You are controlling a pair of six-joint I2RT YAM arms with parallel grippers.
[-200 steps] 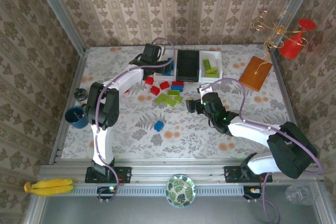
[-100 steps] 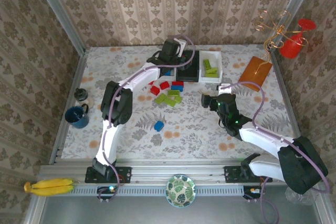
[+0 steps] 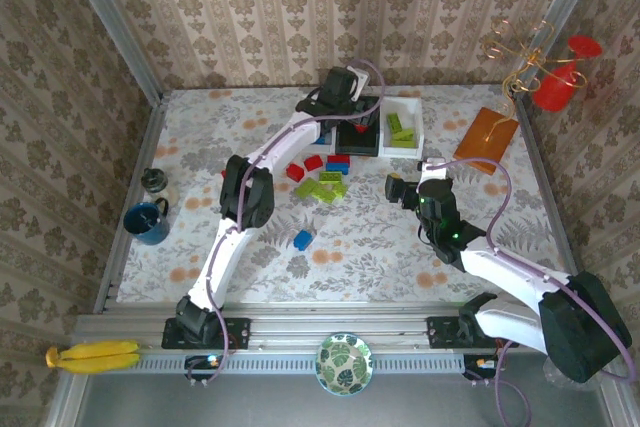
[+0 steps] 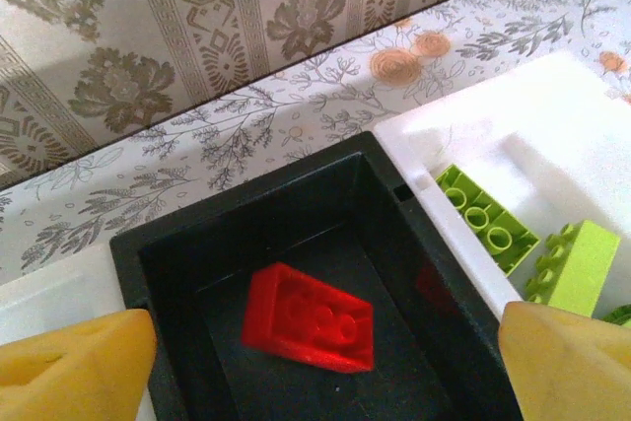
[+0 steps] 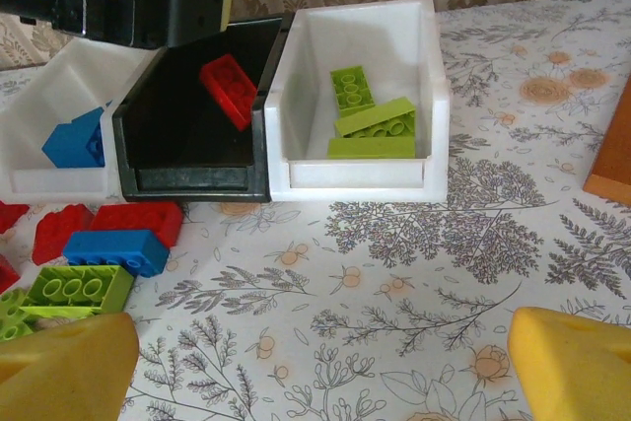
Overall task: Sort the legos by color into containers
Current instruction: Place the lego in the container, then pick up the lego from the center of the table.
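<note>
The small red plastic lego brick point(image 4: 308, 317) lies tilted inside the square black open-top tray point(image 4: 256, 219). The left claw point(image 4: 320, 367) hangs directly above it, fingers wide apart and gripping nothing. We judge the step in hand to be the deposit of a red brick.

The black tray stands between two white trays:
- The right white square tray point(image 4: 532, 135) holds lime green bricks point(image 4: 485, 224).
- The left white square tray point(image 5: 39, 105) holds blue bricks point(image 5: 74, 142).

The right claw point(image 5: 317, 367) hovers low over the bench, well in front of the trays, fingers apart and empty.

Just in front of the trays, unsorted red bricks point(image 3: 305, 165), a blue brick point(image 3: 338, 164) and lime green bricks point(image 3: 322, 185) lie clustered. One blue brick point(image 3: 303, 239) lies apart, nearer the arm bases.

As we read it, the next move calls for raising the left claw clear of the tray walls, then closing either claw on one loose brick without disturbing its neighbours.

The bench point(image 3: 380, 247) carries a pale floral-print covering. On it we also see:
- a flat orange board point(image 3: 487, 139)
- a dark blue mug point(image 3: 145, 222)

Damask-patterned wallpaper point(image 3: 250, 17) lines the enclosure. A red cup point(image 3: 555, 82) is at the far right corner. A yellow banana point(image 3: 92, 355) and a green leaf-print bowl point(image 3: 344, 363) rest by the front rail.
</note>
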